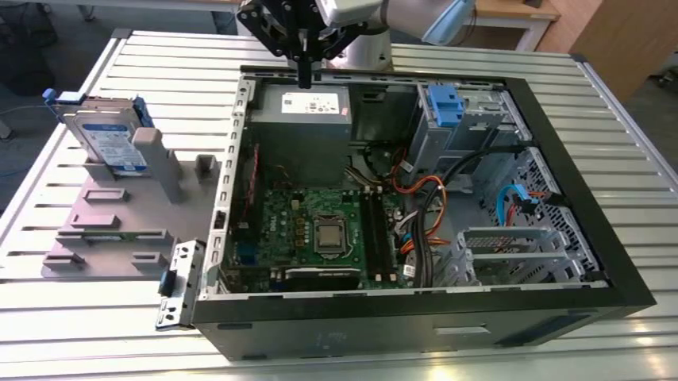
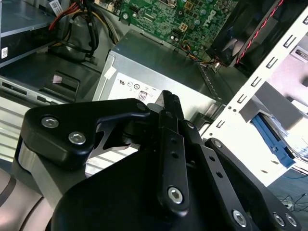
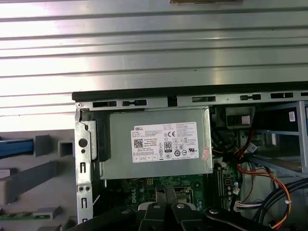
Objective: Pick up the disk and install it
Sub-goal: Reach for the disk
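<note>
**Jaws pressed together above the power supply; disk upright in its holder outside the case**

The disk (image 1: 106, 139) stands on edge in a slot of a grey holder (image 1: 117, 218). Its blue carrier frames the silver body, and its white-and-blue label faces the exterior camera. The holder lies flat on the slatted metal table (image 1: 63, 333), just beside the open computer case (image 1: 567, 151), on the exterior view's left of it. In the second wrist view, the blue edge of the disk (image 2: 272, 139) shows beyond the perforated case wall.

The gripper (image 1: 305, 78) is well apart from the disk and holds nothing. It hangs over the far edge of the case, its black fingers together and pointing down at the grey power supply (image 1: 302, 107). In the first wrist view, the gripper (image 3: 166, 195) sits over the green motherboard (image 3: 130, 190), with the power supply (image 3: 154, 144) and its white sticker just beyond. In the second wrist view, the gripper (image 2: 168, 98) lies over the same sticker.

Further inside the case, a blue latch (image 1: 445, 107) sits on the grey drive cage at the far corner, and orange and black cables run down beside the motherboard (image 1: 317, 222).
</note>
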### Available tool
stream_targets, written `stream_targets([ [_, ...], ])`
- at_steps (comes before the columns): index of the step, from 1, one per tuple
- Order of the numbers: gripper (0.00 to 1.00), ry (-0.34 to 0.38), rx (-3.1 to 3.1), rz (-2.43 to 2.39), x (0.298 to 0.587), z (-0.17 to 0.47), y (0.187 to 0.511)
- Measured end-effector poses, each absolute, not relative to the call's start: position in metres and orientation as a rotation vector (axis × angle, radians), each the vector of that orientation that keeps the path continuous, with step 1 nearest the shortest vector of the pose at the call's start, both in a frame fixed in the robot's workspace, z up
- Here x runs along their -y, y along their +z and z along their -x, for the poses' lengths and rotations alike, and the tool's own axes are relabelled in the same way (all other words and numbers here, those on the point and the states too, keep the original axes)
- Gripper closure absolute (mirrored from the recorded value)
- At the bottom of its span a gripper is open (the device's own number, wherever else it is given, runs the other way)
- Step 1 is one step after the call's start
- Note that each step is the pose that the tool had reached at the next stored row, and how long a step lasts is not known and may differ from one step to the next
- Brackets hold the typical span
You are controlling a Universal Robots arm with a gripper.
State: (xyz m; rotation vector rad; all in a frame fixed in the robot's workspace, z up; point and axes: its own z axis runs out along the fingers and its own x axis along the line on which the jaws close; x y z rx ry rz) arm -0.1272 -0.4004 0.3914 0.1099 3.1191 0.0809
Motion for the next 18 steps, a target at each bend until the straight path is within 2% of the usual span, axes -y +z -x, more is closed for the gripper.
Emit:
stream_targets([
  [18,0.89,0.081,-3.119,-0.110,0.4004,0.1339,0.3914],
])
